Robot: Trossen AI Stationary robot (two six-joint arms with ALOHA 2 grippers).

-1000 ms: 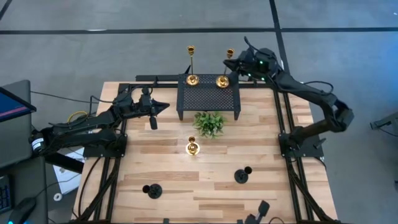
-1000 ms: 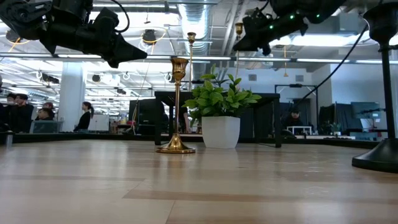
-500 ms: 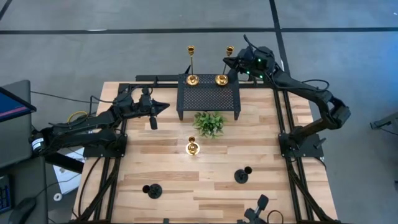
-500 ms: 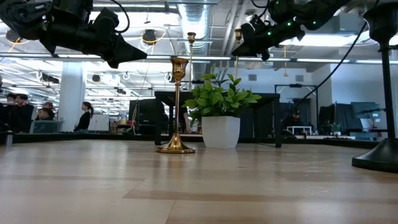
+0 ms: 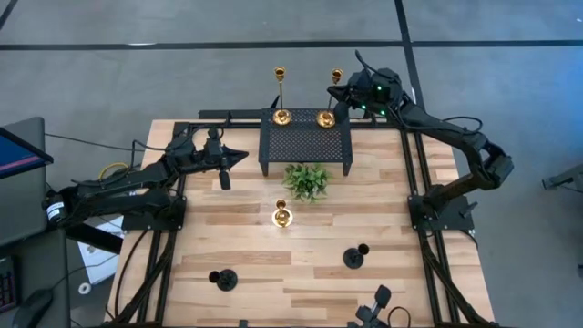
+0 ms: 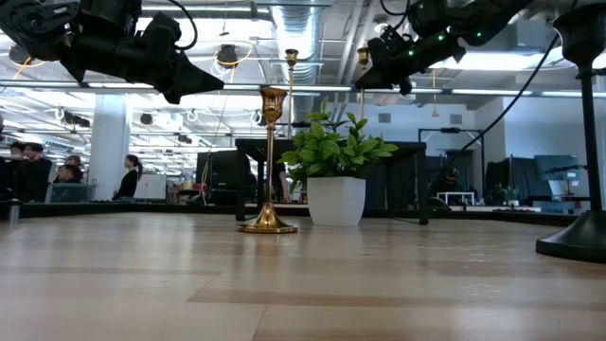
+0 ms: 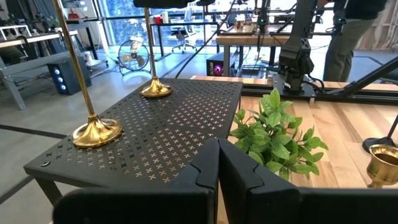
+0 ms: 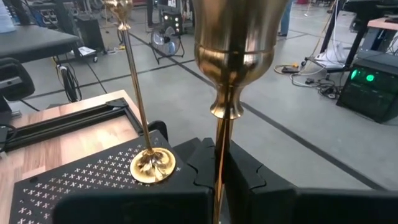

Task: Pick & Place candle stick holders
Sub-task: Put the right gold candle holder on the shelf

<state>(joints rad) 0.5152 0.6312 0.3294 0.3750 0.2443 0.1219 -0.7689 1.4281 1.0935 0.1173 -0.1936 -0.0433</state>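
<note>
Since 1.0 s ago, my right gripper (image 5: 339,94) has edged slightly toward the left at the far edge of the worktop (image 5: 383,182); the tall gold holder it grips has come down slightly with it; nothing else has shifted.

Right fingers (image 8: 244,171): closed on the thin stem of the right tall gold holder (image 8: 231,74), wrist view shows stem pinched between them. Its base (image 5: 325,117) sits at the far right corner of the black mesh stand (image 5: 306,146); cannot tell if it bears fully or is a touch lifted.

Other tall gold holder (image 5: 281,116): standing free at the stand's far left corner.

Left gripper (image 5: 239,157): idle over the worktop's left side, just left of the stand, fingers (image 7: 249,177) closed on nothing.

Short gold holder (image 5: 281,217): worktop middle, just nearer than the green plant (image 5: 306,180).

2 black holders: one (image 5: 222,278) near the near left corner, one (image 5: 355,257) right of centre toward the near edge. Neither touched.

My read: 2 of 5 placed on the stand, second not yet released. 3 short ones left on the worktop.
</note>
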